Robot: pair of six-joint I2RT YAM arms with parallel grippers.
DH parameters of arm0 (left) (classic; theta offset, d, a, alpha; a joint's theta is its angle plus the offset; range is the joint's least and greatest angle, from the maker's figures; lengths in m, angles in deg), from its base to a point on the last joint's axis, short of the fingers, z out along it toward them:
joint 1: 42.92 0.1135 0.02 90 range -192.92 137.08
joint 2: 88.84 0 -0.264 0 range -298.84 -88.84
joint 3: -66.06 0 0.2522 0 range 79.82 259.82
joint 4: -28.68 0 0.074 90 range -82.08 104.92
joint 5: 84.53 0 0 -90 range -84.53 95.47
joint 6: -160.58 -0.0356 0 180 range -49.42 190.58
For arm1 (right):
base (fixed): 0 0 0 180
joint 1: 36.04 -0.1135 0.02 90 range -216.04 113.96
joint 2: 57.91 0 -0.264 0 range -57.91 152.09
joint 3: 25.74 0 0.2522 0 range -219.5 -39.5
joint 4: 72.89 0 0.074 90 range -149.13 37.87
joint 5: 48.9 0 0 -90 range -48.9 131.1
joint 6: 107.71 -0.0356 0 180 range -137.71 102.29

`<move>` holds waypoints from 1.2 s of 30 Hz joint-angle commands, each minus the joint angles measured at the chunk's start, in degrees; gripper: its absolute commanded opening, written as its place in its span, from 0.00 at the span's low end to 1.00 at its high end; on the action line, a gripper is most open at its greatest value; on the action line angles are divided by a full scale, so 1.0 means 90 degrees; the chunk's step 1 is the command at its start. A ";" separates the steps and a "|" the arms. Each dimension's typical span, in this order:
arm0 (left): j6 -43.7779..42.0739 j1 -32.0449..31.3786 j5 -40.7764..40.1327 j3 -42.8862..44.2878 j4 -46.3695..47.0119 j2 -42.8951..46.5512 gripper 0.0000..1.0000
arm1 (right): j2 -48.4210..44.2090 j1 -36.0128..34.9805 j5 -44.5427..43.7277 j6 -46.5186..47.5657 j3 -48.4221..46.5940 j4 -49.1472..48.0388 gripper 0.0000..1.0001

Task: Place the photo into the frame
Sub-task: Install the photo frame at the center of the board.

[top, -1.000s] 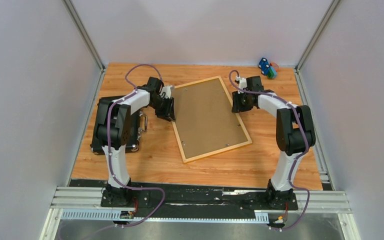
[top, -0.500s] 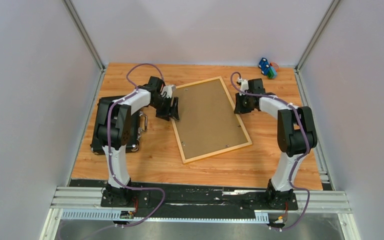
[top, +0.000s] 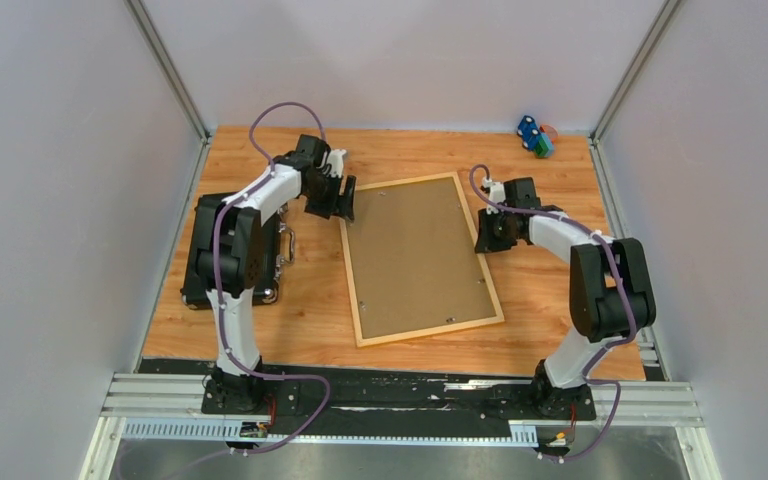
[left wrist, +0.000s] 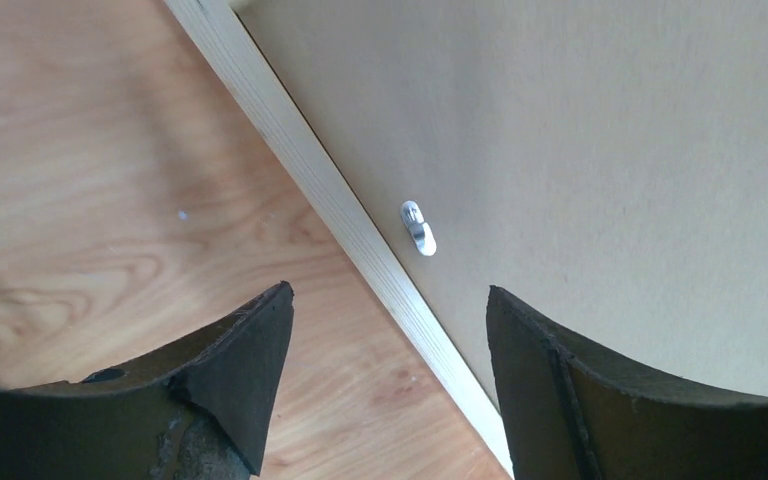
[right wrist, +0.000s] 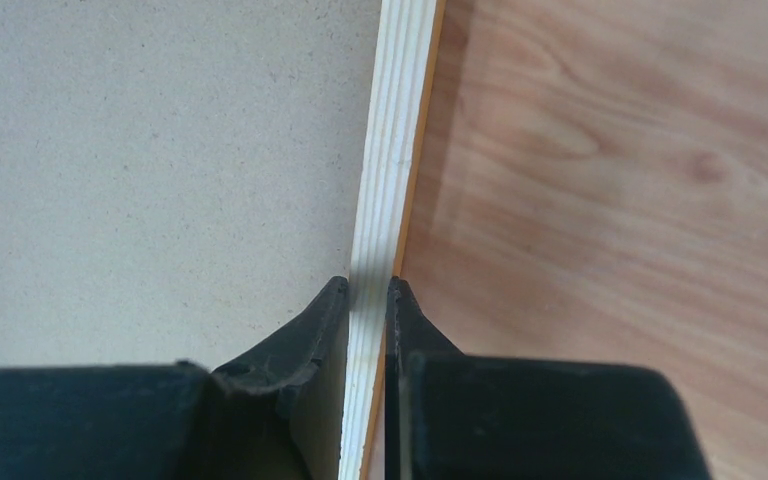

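The frame (top: 348,280) lies flat in the middle of the table with its brown backing board (top: 415,255) facing up. The photo is hidden. My right gripper (top: 484,232) is shut on the frame's right rail (right wrist: 390,150); in the right wrist view its gripper (right wrist: 367,290) has a finger on each side of the pale rail. My left gripper (top: 345,200) hangs open over the far left corner. In the left wrist view that gripper (left wrist: 390,300) straddles the left rail (left wrist: 330,190) without touching it, near a small metal tab (left wrist: 418,227).
A black case (top: 200,250) lies at the table's left edge, under the left arm. A small blue and green toy (top: 534,136) sits in the far right corner. Grey walls close in the table on three sides.
The right gripper closed on the right rail and dragged it nearer, turning the frame more square to the table. The left gripper opened wide and drew back from the left rail toward the far side.
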 commanded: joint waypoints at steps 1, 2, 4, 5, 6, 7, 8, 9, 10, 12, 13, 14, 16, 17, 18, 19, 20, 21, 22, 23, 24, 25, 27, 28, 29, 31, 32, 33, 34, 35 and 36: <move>-0.0178 0.0026 -0.0252 0.0632 -0.0214 -0.0342 0.77 | -0.0548 0.0030 0.0345 -0.0046 0.0131 0.0214 0.02; -0.0151 0.0024 -0.0258 0.0743 -0.0231 -0.0384 0.75 | -0.0578 0.0030 0.0361 -0.0046 0.0137 0.0212 0.02; -0.0115 0.0022 -0.0262 0.0818 -0.0256 -0.0479 0.73 | -0.0585 0.0023 0.0408 -0.0055 0.0130 0.0206 0.02; -0.0098 0.0022 -0.0269 0.0825 -0.0249 -0.0522 0.73 | -0.0585 0.0024 0.0419 -0.0055 0.0116 0.0200 0.02; -0.0073 0.0022 -0.0267 0.0830 -0.0248 -0.0542 0.72 | -0.0570 0.0022 0.0433 -0.0055 0.0118 0.0202 0.02; -0.0062 0.0017 -0.0260 0.0826 -0.0247 -0.0562 0.72 | -0.0558 0.0024 0.0449 -0.0055 0.0118 0.0200 0.02; -0.0039 0.0014 -0.0252 0.0811 -0.0242 -0.0572 0.72 | -0.0534 0.0026 0.0465 -0.0055 0.0117 0.0200 0.02; -0.0031 0.0000 -0.0244 0.0780 -0.0234 -0.0572 0.72 | -0.0514 0.0028 0.0473 -0.0055 0.0116 0.0200 0.02; -0.0012 -0.0004 -0.0254 0.0762 -0.0226 -0.0563 0.72 | -0.0501 0.0028 0.0483 -0.0055 0.0118 0.0202 0.02; 0.0029 -0.0027 -0.0270 0.0689 -0.0177 -0.0528 0.72 | -0.0481 0.0027 0.0494 -0.0055 0.0123 0.0185 0.02; 0.0048 -0.0047 -0.0266 0.0642 -0.0149 -0.0503 0.72 | -0.0465 0.0025 0.0503 -0.0055 0.0126 0.0179 0.02; 0.0086 -0.0057 -0.0255 0.0620 -0.0139 -0.0477 0.72 | -0.0465 0.0028 0.0512 -0.0055 0.0128 0.0175 0.02; 0.0118 -0.0120 -0.0263 0.0572 -0.0115 -0.0454 0.72 | -0.0453 0.0037 0.0514 -0.0055 0.0128 0.0162 0.02; 0.0130 -0.0168 -0.0274 0.0557 -0.0107 -0.0450 0.73 | -0.0457 0.0031 0.0514 -0.0055 0.0121 0.0161 0.02; 0.0137 -0.0195 -0.0301 0.0553 -0.0090 -0.0456 0.73 | -0.0450 0.0036 0.0509 -0.0048 0.0120 0.0161 0.02; 0.0150 -0.0245 -0.0327 0.0542 -0.0090 -0.0465 0.72 | -0.0449 0.0035 0.0505 -0.0046 0.0126 0.0161 0.02; 0.0157 -0.0273 -0.0417 0.0545 -0.0091 -0.0482 0.72 | -0.0452 0.0039 0.0504 -0.0046 0.0133 0.0161 0.02; 0.0162 -0.0318 -0.0463 0.0560 -0.0091 -0.0493 0.71 | -0.0454 0.0037 0.0504 -0.0046 0.0134 0.0162 0.02; 0.0168 -0.0334 -0.0524 0.0569 -0.0098 -0.0523 0.71 | -0.0458 0.0041 0.0507 -0.0046 0.0132 0.0161 0.02; 0.0184 -0.0358 -0.0555 0.0588 -0.0104 -0.0538 0.70 | -0.0467 0.0047 0.0510 -0.0046 0.0137 0.0161 0.02; 0.0188 -0.0374 -0.0618 0.0598 -0.0104 -0.0561 0.69 | -0.0468 0.0054 0.0514 -0.0046 0.0141 0.0162 0.02; 0.0202 -0.0381 -0.0651 0.0610 -0.0107 -0.0572 0.67 | -0.0467 0.0072 0.0521 -0.0041 0.0147 0.0166 0.02; 0.0195 -0.0386 -0.0725 0.0603 -0.0110 -0.0584 0.65 | -0.0467 0.0086 0.0533 -0.0036 0.0152 0.0163 0.02; 0.0194 -0.0388 -0.0758 0.0600 -0.0100 -0.0583 0.64 | -0.0466 0.0093 0.0542 -0.0036 0.0149 0.0161 0.02; 0.0193 -0.0388 -0.0770 0.0586 -0.0091 -0.0578 0.61 | -0.0456 0.0105 0.0551 -0.0036 0.0156 0.0158 0.02; 0.0193 -0.0389 -0.0791 0.0565 -0.0082 -0.0561 0.59 | -0.0437 0.0113 0.0562 -0.0033 0.0154 0.0153 0.03; 0.0193 -0.0389 -0.0811 0.0562 -0.0079 -0.0555 0.59 | -0.0436 0.0115 0.0570 -0.0027 0.0153 0.0156 0.03; 0.0193 -0.0389 -0.0816 0.0552 -0.0075 -0.0549 0.57 | -0.0423 0.0112 0.0572 -0.0026 0.0153 0.0155 0.03; 0.0193 -0.0389 -0.0822 0.0530 -0.0057 -0.0549 0.56 | -0.0428 0.0119 0.0578 -0.0026 0.0151 0.0151 0.03; 0.0193 -0.0389 -0.0827 0.0520 -0.0050 -0.0552 0.56 | -0.0417 0.0121 0.0582 -0.0026 0.0150 0.0158 0.03; 0.0193 -0.0384 -0.0830 0.0500 -0.0039 -0.0552 0.56 | -0.0411 0.0132 0.0582 -0.0026 0.0150 0.0154 0.03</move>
